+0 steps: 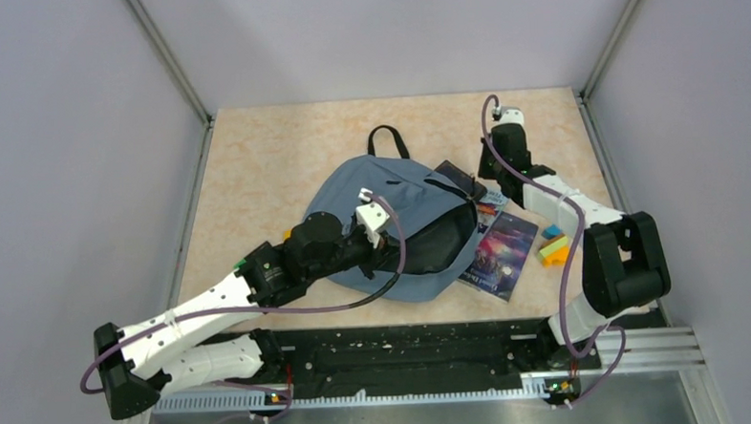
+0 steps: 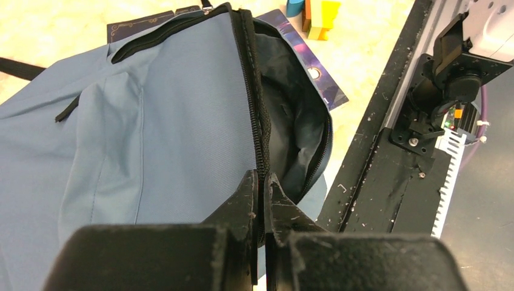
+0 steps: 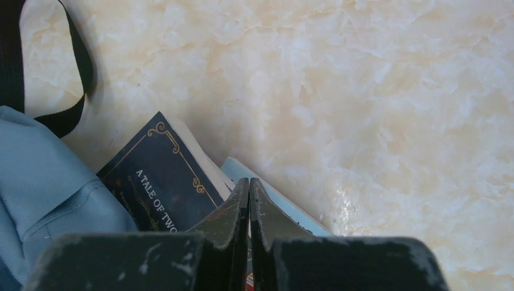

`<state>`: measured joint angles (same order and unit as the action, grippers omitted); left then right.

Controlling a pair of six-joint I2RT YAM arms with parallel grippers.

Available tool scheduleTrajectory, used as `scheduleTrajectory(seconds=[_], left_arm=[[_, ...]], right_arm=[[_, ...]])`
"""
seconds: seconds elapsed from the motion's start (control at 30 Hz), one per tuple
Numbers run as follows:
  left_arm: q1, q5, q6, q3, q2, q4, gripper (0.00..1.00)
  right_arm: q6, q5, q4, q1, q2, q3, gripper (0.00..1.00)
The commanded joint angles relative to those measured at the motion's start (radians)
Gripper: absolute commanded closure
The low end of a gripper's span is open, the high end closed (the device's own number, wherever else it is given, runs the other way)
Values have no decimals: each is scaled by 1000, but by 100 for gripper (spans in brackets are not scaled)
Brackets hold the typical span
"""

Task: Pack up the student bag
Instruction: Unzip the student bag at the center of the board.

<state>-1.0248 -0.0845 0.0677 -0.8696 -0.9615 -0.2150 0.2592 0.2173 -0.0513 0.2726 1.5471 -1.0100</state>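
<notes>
Now left end effector pinches student bag beside books; right end effector clenched.

Plain lilac-grey walls fill the left, top and right of the overhead view, joined by slanted metal corner posts at upper left and upper right. The table top is beige with a marble pattern, evenly lit, shadows soft. Along the bottom run a scuffed black base plate, a toothed metal rail and a grey metal sheet.
</notes>
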Motion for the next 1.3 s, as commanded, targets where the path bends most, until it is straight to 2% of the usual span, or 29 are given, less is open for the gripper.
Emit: scheduleTrajectory(seconds=[0.0, 0.1, 0.2, 0.23, 0.3, 0.37, 0.43, 0.6, 0.77, 0.87, 1.03, 1.17, 1.27], left_arm=[[13, 35, -4, -9, 16, 16, 100], [18, 74, 5, -12, 15, 13, 100], [25, 75, 6, -7, 15, 14, 100], [26, 75, 7, -5, 15, 14, 100], [28, 70, 9, -3, 15, 19, 100], [29, 59, 11, 1, 14, 26, 100], [29, 53, 13, 4, 10, 30, 100], [32, 45, 17, 4, 4, 39, 100], [32, 39, 18, 10, 6, 45, 100], [31, 38, 18, 15, 5, 47, 100], [32, 24, 5, 14, -2, 46, 100], [32, -4, -12, 14, -8, 46, 100], [32, -68, -28, 14, -11, 44, 100]], right_arm=[[24, -27, 82, -5, -42, -22, 100], [38, -35, 59, -5, -106, 13, 100], [54, -42, 10, -6, -195, 59, 76], [62, -68, -2, -5, -229, 77, 65], [80, -145, -13, -6, -283, 110, 48], [114, -242, -25, -4, -320, 132, 40], [151, -320, -30, 5, -335, 151, 39], [176, -274, -62, 69, -325, 157, 42], [176, -221, -101, 79, -291, 147, 56], [175, -220, -83, 79, -289, 152, 71], [165, -187, -74, 79, -241, 132, 76], [153, -186, -60, 81, -202, 100, 100], [143, -178, -39, 83, -176, 64, 100]])
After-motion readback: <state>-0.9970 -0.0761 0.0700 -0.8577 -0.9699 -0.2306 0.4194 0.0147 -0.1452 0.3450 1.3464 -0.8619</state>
